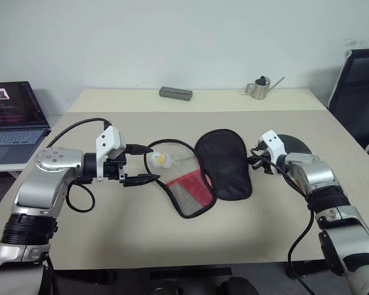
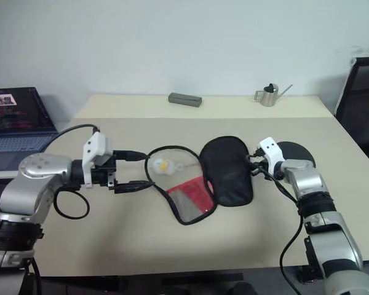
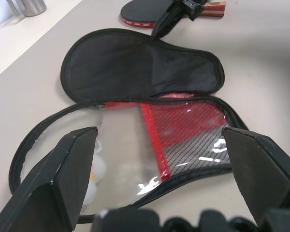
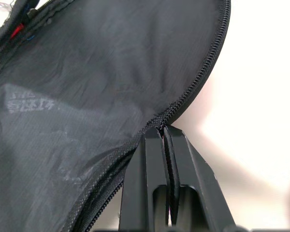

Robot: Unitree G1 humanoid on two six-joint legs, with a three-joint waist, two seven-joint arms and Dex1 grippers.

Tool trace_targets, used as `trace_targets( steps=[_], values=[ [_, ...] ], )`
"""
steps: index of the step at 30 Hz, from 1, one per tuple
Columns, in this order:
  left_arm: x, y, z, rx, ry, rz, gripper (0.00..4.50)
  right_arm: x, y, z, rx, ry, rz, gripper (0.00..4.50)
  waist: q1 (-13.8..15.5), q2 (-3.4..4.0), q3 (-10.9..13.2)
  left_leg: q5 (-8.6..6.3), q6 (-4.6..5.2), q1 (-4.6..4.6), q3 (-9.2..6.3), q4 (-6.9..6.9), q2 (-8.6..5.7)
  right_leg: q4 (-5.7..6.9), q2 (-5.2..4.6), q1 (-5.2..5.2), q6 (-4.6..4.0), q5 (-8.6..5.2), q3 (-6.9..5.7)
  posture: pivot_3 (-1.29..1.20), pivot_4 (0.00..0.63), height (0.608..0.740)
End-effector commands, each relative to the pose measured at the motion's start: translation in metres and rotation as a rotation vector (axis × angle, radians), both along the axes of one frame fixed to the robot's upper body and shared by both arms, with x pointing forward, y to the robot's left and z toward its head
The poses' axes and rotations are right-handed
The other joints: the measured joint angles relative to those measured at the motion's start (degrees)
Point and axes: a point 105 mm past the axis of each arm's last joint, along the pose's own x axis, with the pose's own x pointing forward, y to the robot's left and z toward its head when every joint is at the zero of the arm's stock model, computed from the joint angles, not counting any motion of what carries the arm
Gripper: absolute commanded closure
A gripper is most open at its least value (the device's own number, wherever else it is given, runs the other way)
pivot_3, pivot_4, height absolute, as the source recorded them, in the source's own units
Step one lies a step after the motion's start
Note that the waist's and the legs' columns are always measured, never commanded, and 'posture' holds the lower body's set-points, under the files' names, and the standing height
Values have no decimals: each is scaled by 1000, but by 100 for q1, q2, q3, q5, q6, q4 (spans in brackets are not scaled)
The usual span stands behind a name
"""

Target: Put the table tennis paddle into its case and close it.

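The case (image 1: 224, 163) lies unzipped and spread open mid-table. Its black flap (image 3: 135, 67) is on the right, and its red mesh panel (image 1: 190, 187) and clear pocket are on the left. My right gripper (image 4: 162, 130) is shut on the zipper rim of the black flap, at its right edge (image 1: 253, 158). The table tennis paddle (image 1: 298, 144) lies flat on the table just behind that gripper, and its red-striped handle (image 3: 215, 7) shows in the left wrist view. My left gripper (image 1: 154, 163) is open at the case's left rim, with nothing between its fingers (image 3: 77, 159).
Pale and yellow round things (image 1: 161, 161) sit in the clear pocket. At the table's far edge are a grey bar (image 1: 175, 93) and a small metal watering can (image 1: 258, 87). A laptop (image 1: 12, 114) stands at the left and a black chair (image 1: 360, 86) at the right.
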Motion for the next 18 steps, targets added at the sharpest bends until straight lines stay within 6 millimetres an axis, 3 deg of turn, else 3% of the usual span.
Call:
trace_targets(
  steps=[1,17,18],
  values=[
    [-1,-6,11,7,-53,-33,0,7,-1,18,-33,-72,25,4476,-1,0,0,0,0,0,0,0,0,0,0,0,0,0,0,0,150,740],
    [5,-6,16,3,-79,-17,0,13,-3,15,-51,-64,6,4476,-1,0,0,0,-1,0,1,0,-1,1,0,3,-1,0,2,0,150,740],
    [5,-7,15,2,-79,-20,0,14,-4,15,-55,-71,-7,4303,-1,0,0,0,-1,0,0,0,-1,1,0,3,-1,0,2,0,150,740]
  ],
)
